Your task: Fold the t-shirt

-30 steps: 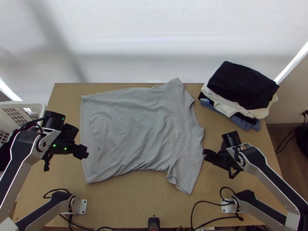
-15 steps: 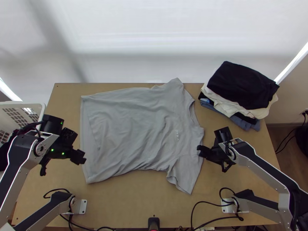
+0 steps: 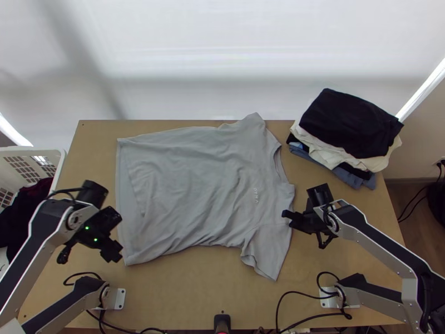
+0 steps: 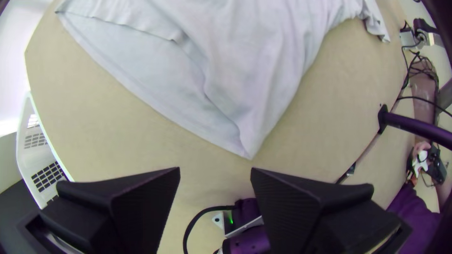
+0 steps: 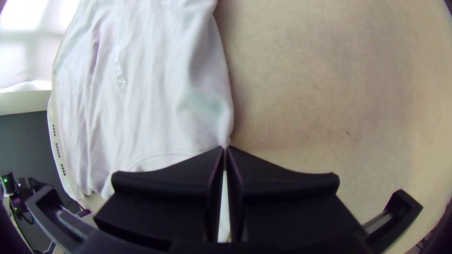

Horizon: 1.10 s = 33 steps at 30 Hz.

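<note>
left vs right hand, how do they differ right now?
Fingers: left hand is open with nothing between them; right hand is closed, with cloth pinched at the tips.
Place: left hand is off the grey t-shirt, beside its hem corner; right hand is at the shirt's edge, between collar and near sleeve.
Shared: both have two wide flat black fingers.

Grey t-shirt (image 3: pixel 189 183), spread on table, upper layer's hem set back from the lower one, lightly wrinkled, short sleeves.
</note>
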Tool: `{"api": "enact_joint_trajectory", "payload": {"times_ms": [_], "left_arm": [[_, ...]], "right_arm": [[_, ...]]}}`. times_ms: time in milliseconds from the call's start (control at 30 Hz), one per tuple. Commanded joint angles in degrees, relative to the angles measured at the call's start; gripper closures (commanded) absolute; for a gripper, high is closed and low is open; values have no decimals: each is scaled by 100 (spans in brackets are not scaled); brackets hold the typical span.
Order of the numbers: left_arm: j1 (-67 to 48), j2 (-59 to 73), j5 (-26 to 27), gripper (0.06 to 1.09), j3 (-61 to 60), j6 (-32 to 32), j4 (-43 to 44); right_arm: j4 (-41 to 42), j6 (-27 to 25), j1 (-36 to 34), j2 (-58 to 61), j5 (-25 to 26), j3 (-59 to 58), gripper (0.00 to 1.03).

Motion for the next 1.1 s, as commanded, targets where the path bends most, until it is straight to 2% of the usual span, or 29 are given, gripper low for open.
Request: {"api": "enact_joint_trajectory", "payload": {"times_ms": [0, 200, 400, 733, 767, 800, 833, 900, 933, 1067], "left_arm": [[-308, 114, -134, 34, -359, 120, -16], [-1108, 316, -221, 34, -711, -337, 142], [-1178, 887, -142, 34, -869, -495, 160], [-1178, 1441, 236, 34, -1045, -592, 810], [-1178, 1493, 288, 36, -1045, -618, 889], [-1187, 1529, 297, 46, -1071, -636, 916], [-1178, 1546, 323, 61, -1124, -662, 1021], [-1178, 1555, 323, 97, -1229, -715, 1302], [-1170, 1590, 323, 105, -1238, -724, 1355], [-792, 1704, 323, 104, -1185, -592, 1689]], "right_arm": [[50, -20, -12, -64, -25, -22, 100], [50, 6, -3, -64, -16, 66, 100], [50, -2, -3, -73, -16, 92, 100], [59, -11, -12, -73, -16, 92, 100], [50, -20, -21, -64, -16, 92, 100], [50, -20, -30, -73, -16, 92, 100], [50, -20, -39, -73, -16, 101, 100], [59, -20, -91, -73, -16, 110, 100], [59, -29, -109, -82, -16, 119, 100], [50, -46, -170, -82, -16, 92, 100]]}}
